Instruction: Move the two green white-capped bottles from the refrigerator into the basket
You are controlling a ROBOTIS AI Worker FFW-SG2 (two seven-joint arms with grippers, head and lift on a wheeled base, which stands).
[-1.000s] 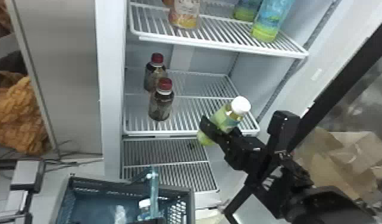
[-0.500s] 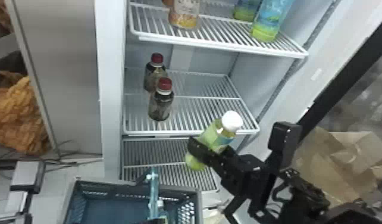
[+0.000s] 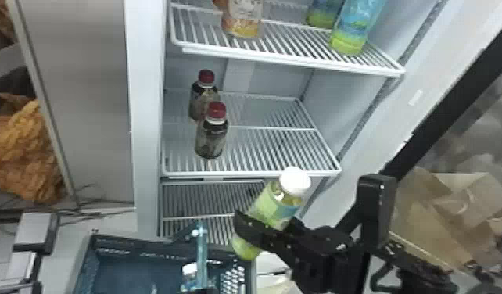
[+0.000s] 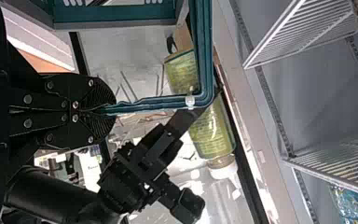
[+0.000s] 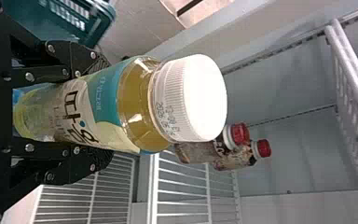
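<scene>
My right gripper (image 3: 266,226) is shut around a green white-capped bottle (image 3: 277,203), tilted in front of the refrigerator, just above the basket's right back corner. The right wrist view has the gripper (image 5: 103,112) with its fingers on both sides of the bottle (image 5: 135,107), cap pointing away. At the head view's bottom edge, the basket's raised handle (image 3: 201,254) shows; in the left wrist view my left gripper (image 4: 106,110) is closed on the teal handle (image 4: 154,102). Another white-capped bottle (image 3: 189,270) lies inside the basket (image 3: 168,250).
Two red-capped bottles (image 3: 212,137) stand on the refrigerator's middle shelf (image 3: 269,156). The upper shelf (image 3: 293,60) holds an orange-labelled bottle (image 3: 242,19) and blue-green bottles (image 3: 355,31). The open door's dark frame (image 3: 453,105) slants at the right, with brown paper (image 3: 438,219) behind.
My right gripper has carried the bottle left, out from the middle shelf's front edge toward the basket. My left gripper has stayed at the handle.
</scene>
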